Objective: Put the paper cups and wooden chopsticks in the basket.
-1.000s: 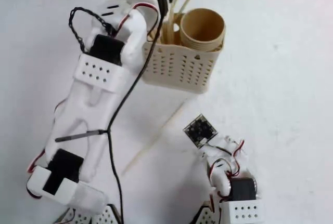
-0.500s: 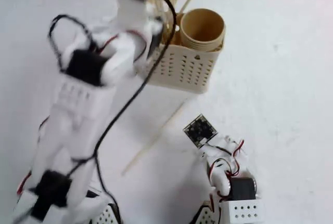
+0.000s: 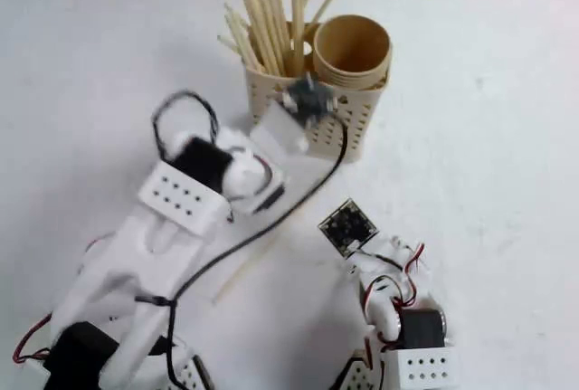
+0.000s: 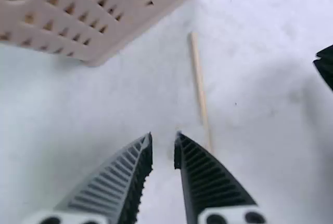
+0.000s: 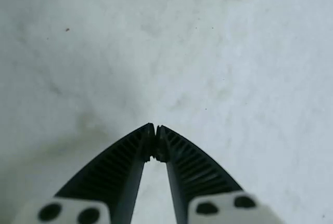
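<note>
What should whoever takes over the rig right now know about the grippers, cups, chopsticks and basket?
Left gripper: slightly open, empty, above the white table beside the white perforated plastic basket.
Right gripper: shut, empty, over bare table.
Done: the stack of tan paper cups and a bundle of wooden chopsticks stand in the basket.
Left: one wooden chopstick lies on the table near the left gripper; it likely goes in next.
</note>
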Tool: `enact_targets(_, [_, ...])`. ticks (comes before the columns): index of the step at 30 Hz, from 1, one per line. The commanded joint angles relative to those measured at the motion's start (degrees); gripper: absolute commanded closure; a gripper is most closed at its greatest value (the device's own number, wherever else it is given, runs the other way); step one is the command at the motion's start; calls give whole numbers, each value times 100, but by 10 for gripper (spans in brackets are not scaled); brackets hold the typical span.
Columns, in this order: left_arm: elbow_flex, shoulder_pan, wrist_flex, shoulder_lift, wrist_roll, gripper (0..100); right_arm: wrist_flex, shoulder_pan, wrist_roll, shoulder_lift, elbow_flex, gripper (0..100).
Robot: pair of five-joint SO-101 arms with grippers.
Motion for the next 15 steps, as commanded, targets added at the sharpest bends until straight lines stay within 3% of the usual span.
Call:
enact_targets(1, [1758,92,-1705,-163,-246,906,40,-13,26,-22,53,979])
enact_targets(5, [2365,154,-2330,-40,-229,905,40,-13,26,-22,53,979])
enact_targets(15, [1609,365,-2321,1666,387,813,40,-13,26,-22,53,979])
